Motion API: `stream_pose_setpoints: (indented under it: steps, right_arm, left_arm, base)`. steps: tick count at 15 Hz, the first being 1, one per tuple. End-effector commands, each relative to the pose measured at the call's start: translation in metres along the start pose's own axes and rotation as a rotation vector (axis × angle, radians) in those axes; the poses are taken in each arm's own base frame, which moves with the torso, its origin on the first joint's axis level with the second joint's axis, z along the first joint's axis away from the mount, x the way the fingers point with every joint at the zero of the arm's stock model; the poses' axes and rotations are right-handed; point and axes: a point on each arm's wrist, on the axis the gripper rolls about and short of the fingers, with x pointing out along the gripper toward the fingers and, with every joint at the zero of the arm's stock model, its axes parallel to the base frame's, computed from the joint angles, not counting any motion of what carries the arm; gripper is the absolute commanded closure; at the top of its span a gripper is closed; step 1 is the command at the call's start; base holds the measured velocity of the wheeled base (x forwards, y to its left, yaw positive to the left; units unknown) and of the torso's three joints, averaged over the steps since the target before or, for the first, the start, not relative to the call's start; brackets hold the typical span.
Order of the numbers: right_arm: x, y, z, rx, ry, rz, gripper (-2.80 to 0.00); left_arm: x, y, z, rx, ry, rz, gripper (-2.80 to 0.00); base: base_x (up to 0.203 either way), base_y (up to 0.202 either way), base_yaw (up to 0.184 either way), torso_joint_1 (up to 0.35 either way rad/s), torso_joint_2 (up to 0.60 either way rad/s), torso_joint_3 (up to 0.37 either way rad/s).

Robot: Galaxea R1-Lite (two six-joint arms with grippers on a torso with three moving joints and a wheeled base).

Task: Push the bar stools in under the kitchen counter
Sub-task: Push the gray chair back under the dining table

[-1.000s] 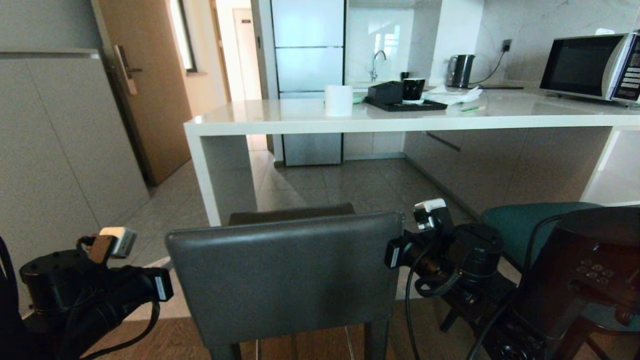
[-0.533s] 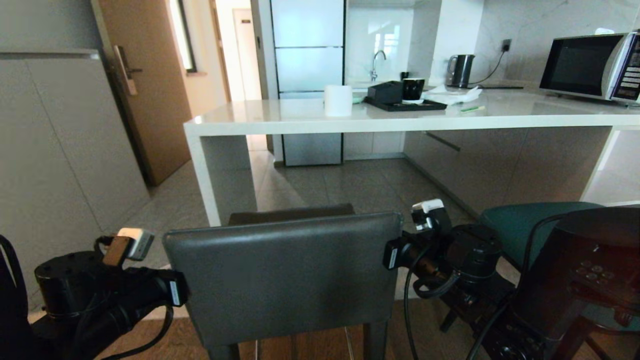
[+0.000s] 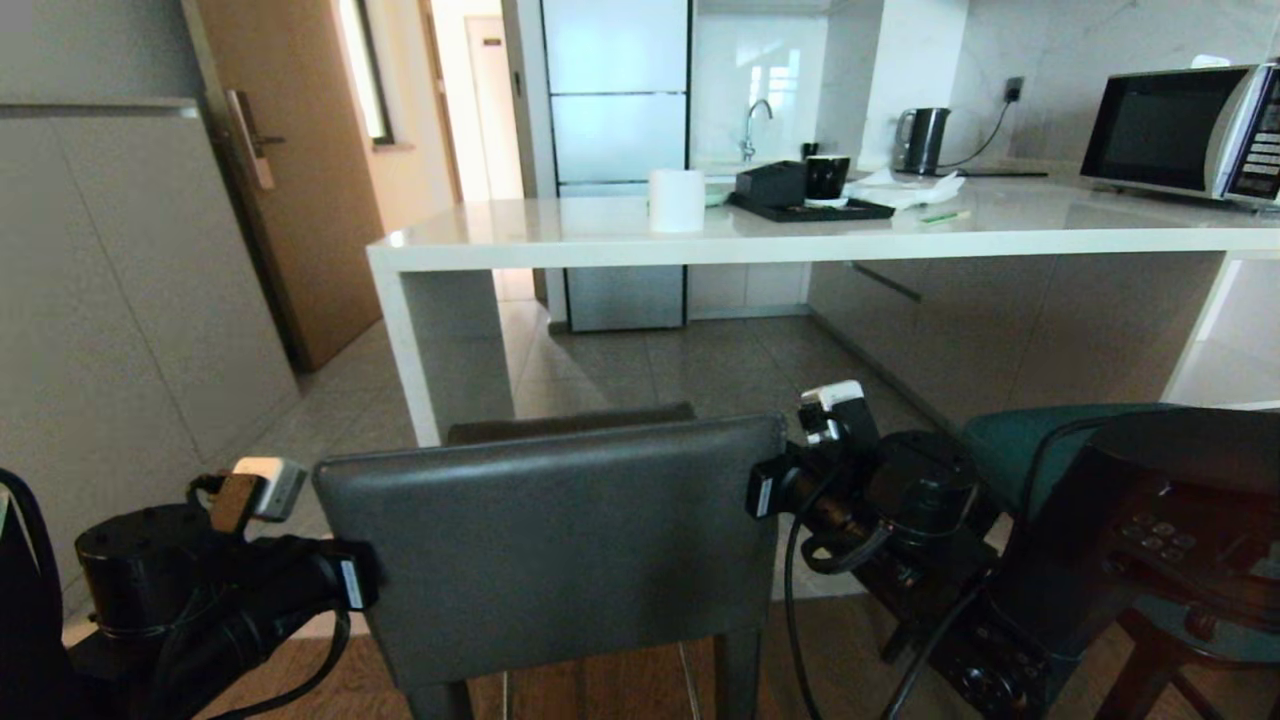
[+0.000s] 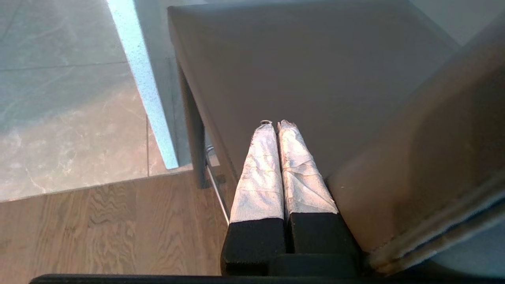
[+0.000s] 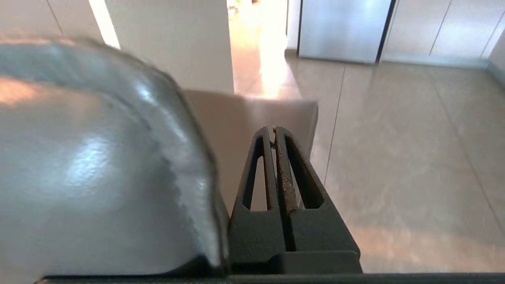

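Observation:
The dark-grey bar stool [image 3: 550, 540] stands in front of me, its square back toward me, short of the white kitchen counter [image 3: 800, 245]. My left arm [image 3: 250, 590] is at the backrest's left edge and my right arm [image 3: 860, 490] at its right edge. In the left wrist view my left gripper [image 4: 275, 124] is shut, its taped fingers lying over the seat [image 4: 315, 71] beside the backrest. My right gripper [image 5: 274, 129] is shut too, beside the backrest [image 5: 98, 165], over the seat's edge. The teal bar stool [image 3: 1030, 445] sits to the right, partly hidden by my right arm.
The counter's white slab end panel [image 3: 410, 350] stands just ahead-left of the grey stool. A paper roll [image 3: 677, 200], a black tray [image 3: 810, 208], a kettle [image 3: 920, 140] and a microwave [image 3: 1180, 130] stand on the counter. A wall of grey cabinets [image 3: 120, 300] is on the left.
My left arm has swung right up to the backrest's left edge. My right arm has moved left and forward, and the grey stool has shifted slightly left and toward the counter.

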Motion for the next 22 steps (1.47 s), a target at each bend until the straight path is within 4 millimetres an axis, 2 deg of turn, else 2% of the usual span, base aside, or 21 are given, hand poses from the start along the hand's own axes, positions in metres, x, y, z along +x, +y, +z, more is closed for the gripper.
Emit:
stream_pose_setpoints:
  steps: [1,4,9,10,13,15,17,21,22]
  right_arm:
    - [0.005,0.009,0.008,0.007,-0.049,0.027,0.0]
    - [0.012,0.01,0.0,0.007,-0.04,0.023,0.0]
    - [0.008,-0.026,-0.02,-0.002,0.037,-0.097,0.0]
    - [0.005,-0.027,-0.022,-0.005,0.051,-0.099,0.0]
    - [-0.004,-0.025,-0.026,-0.012,0.084,-0.088,0.0]
    - [-0.009,-0.022,-0.035,-0.014,0.126,-0.079,0.0]
    - [-0.008,-0.018,-0.036,-0.011,0.126,-0.07,0.0]
    - [-0.008,-0.018,-0.043,-0.006,0.146,-0.069,0.0]
    - [-0.007,-0.018,-0.044,0.0,0.146,-0.069,0.0]
  left_arm:
    - [0.002,0.0,-0.005,-0.003,0.023,-0.006,0.0]
    - [0.004,0.001,-0.007,-0.005,0.032,-0.006,0.0]
    - [0.015,-0.004,-0.005,0.008,0.019,-0.028,0.0]
    - [0.02,-0.004,-0.003,0.011,0.006,-0.027,0.0]
    - [0.032,-0.003,-0.002,0.016,-0.013,0.005,0.0]
    - [0.037,-0.01,0.002,0.027,-0.038,0.005,0.0]
    - [0.043,-0.017,0.007,0.035,-0.068,0.009,0.0]
    - [0.059,-0.018,0.023,0.041,-0.128,0.018,0.0]
    - [0.062,-0.018,0.021,0.041,-0.112,0.021,0.0]
  base:
    - [0.0,0.0,0.0,0.0,0.0,0.0]
    - [0.0,0.0,0.0,0.0,0.0,0.0]
    - [0.0,0.0,0.0,0.0,0.0,0.0]
    - [0.0,0.0,0.0,0.0,0.0,0.0]
    - [0.0,0.0,0.0,0.0,0.0,0.0]
    - [0.0,0.0,0.0,0.0,0.0,0.0]
    - [0.0,0.0,0.0,0.0,0.0,0.0]
    - [0.0,0.0,0.0,0.0,0.0,0.0]
    - [0.0,0.0,0.0,0.0,0.0,0.0]
